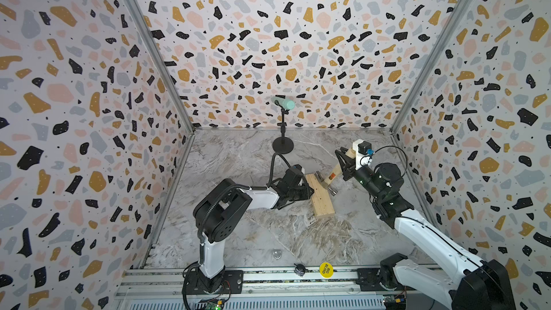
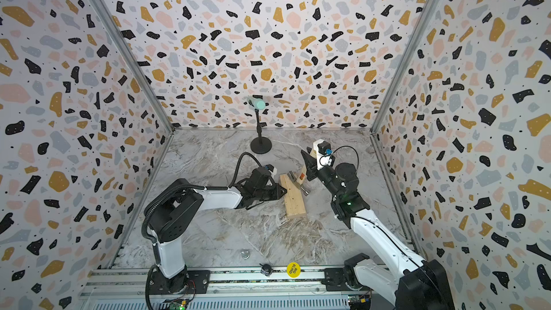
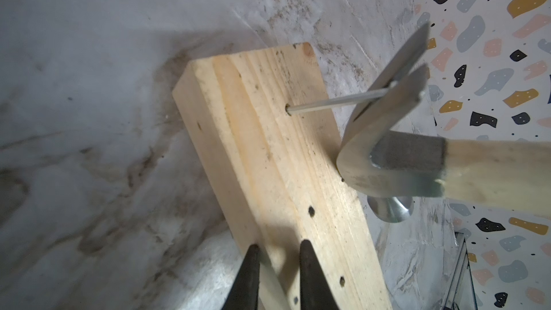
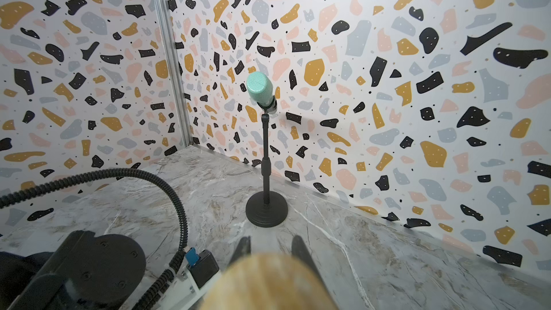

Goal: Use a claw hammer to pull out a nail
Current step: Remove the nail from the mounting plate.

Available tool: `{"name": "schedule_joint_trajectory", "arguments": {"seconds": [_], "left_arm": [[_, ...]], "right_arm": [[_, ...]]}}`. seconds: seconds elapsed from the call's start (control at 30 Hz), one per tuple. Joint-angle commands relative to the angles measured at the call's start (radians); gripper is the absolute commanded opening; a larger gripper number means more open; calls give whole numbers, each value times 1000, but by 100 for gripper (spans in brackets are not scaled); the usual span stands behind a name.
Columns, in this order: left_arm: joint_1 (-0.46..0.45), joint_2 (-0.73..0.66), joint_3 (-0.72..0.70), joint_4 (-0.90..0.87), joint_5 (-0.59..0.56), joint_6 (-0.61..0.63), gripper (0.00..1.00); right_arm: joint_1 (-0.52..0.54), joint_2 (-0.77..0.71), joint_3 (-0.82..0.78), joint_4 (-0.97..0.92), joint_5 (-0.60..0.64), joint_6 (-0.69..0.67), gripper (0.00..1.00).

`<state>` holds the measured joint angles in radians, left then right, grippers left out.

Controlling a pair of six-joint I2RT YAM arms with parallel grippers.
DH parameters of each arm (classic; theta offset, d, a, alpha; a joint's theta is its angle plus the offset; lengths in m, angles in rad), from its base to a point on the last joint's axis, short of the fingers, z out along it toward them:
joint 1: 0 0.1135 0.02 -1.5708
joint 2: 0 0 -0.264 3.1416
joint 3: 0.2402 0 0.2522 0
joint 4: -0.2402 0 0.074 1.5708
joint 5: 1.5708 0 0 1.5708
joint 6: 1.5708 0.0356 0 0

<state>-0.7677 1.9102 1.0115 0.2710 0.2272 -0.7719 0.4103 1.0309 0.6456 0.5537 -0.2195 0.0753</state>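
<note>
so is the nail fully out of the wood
No, the nail has its tip in the wood block, its head hooked by the hammer.

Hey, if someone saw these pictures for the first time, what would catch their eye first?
Most likely the long nail, most of its shaft out of the wooden block at the centre. It is caught in the fork of the claw hammer, whose handle the right gripper clamps. Next, the mint-headed microphone on its stand at the back, against loud terrazzo-patterned walls.
</note>
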Motion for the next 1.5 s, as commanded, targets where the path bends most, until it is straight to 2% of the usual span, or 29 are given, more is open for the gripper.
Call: {"name": "schedule_joint_trajectory", "arguments": {"seconds": [0.0, 0.97, 1.47], "left_arm": [[-7, 41, -40, -69, -9, 3, 20], [-8, 24, -62, -62, -17, -9, 19], [-8, 20, -69, -64, -20, -11, 19]], "right_arm": [[3, -16, -36, -68, -49, 65, 0], [4, -111, -123, -50, -60, 96, 0], [4, -191, -189, -29, -8, 123, 0]]}}
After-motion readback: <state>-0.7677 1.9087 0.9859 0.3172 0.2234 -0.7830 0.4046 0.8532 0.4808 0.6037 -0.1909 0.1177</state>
